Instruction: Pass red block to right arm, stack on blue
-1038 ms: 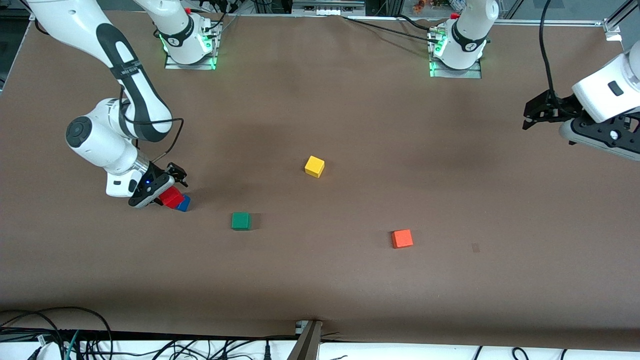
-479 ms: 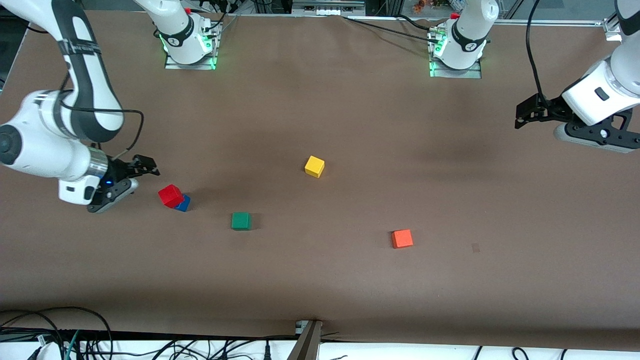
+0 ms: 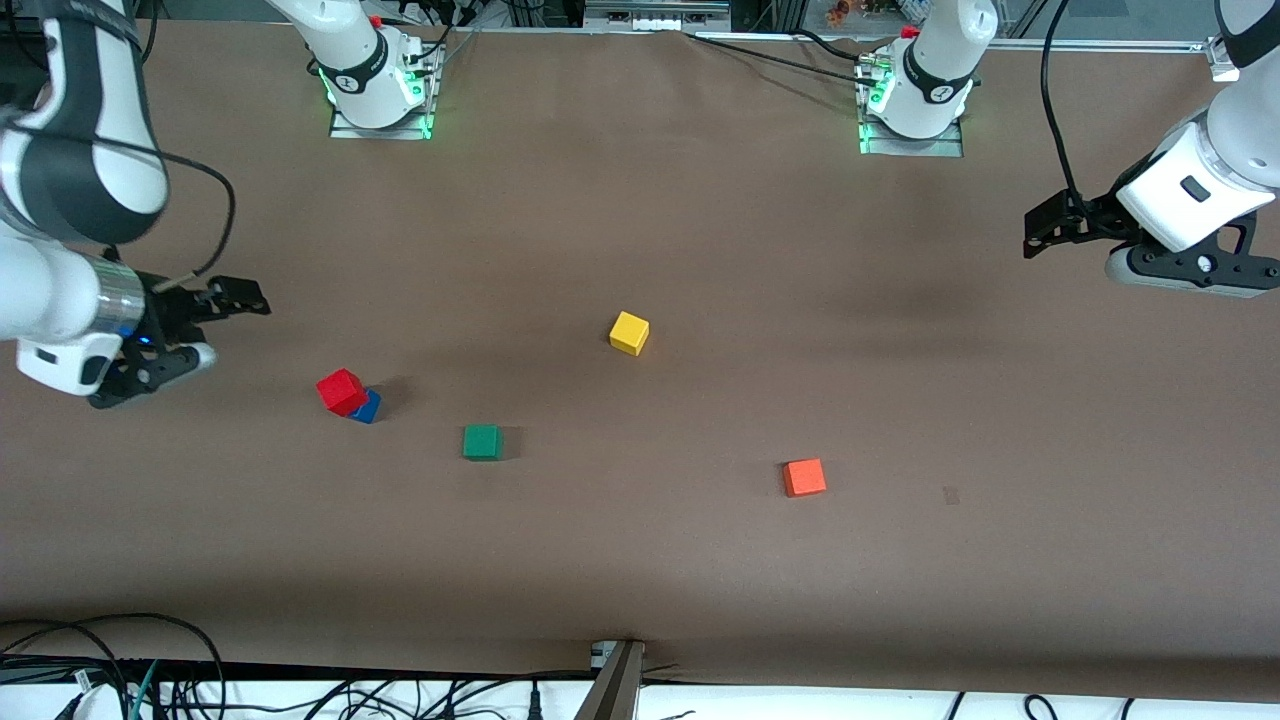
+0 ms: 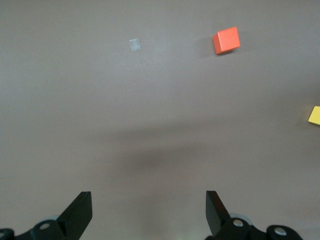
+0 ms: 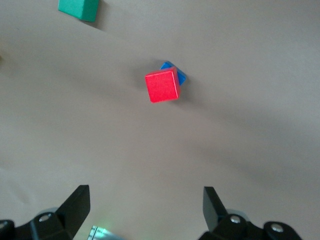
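The red block (image 3: 341, 390) sits on top of the blue cube (image 3: 368, 407), left of centre in the front view, skewed so a blue corner peeks out beneath it. The right gripper (image 3: 205, 322) hovers at the left edge with fingers spread wide, holding nothing. At the right edge the left gripper (image 3: 1050, 229) waits, also parted and empty, with the green cube (image 3: 481, 441), yellow cube (image 3: 629, 332) and orange cube (image 3: 804, 477) scattered between.

No words, numbers or brand marks that I can read, none on the blocks, none on my arms, only small dark marks on the collars above my two bases, too small for me to make out
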### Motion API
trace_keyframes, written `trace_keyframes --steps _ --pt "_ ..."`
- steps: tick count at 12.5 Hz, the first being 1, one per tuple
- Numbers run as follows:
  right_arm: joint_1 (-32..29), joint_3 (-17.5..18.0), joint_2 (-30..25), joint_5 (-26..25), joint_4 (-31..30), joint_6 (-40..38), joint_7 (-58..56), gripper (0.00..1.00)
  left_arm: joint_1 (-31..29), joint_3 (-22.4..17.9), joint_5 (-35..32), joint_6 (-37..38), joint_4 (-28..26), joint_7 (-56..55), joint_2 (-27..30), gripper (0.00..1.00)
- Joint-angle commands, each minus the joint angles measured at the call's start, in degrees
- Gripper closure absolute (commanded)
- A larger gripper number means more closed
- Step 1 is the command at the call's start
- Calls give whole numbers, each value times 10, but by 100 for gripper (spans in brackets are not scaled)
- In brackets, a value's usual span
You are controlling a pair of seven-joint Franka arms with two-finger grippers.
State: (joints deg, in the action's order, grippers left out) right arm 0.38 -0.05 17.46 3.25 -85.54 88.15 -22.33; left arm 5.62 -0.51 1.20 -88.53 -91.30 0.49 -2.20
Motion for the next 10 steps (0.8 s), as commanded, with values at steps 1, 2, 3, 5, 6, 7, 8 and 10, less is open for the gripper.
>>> trace_keyframes --steps 1,2,3,5,6,7,8,10 --pt "6 0 -65 -28 6 -52 15 0 5 -6 14 -9 -2 -8 4 0" --pt "15 0 -93 -55 -1 -68 30 0 5 -6 14 -9 -1 -7 4 0" --pt "18 0 -120 -61 -19 -80 82 0 5 -6 12 -13 -1 -8 3 0" --pt "23 -2 -171 -67 -77 -65 189 0 4 -7 6 -9 -4 -7 3 0" --pt "23 -18 -176 -64 -91 -33 214 0 5 -6 4 -9 -3 -7 2 0" --pt "23 -35 -177 -61 -96 8 216 0 5 -5 3 -13 -2 -7 -2 0" --pt "20 -40 -177 -61 -96 37 210 0 5 -5 3 -18 3 -7 -7 0" --pt "17 -41 -193 -59 -103 21 212 0 5 -6 4 -13 6 -7 -9 0"
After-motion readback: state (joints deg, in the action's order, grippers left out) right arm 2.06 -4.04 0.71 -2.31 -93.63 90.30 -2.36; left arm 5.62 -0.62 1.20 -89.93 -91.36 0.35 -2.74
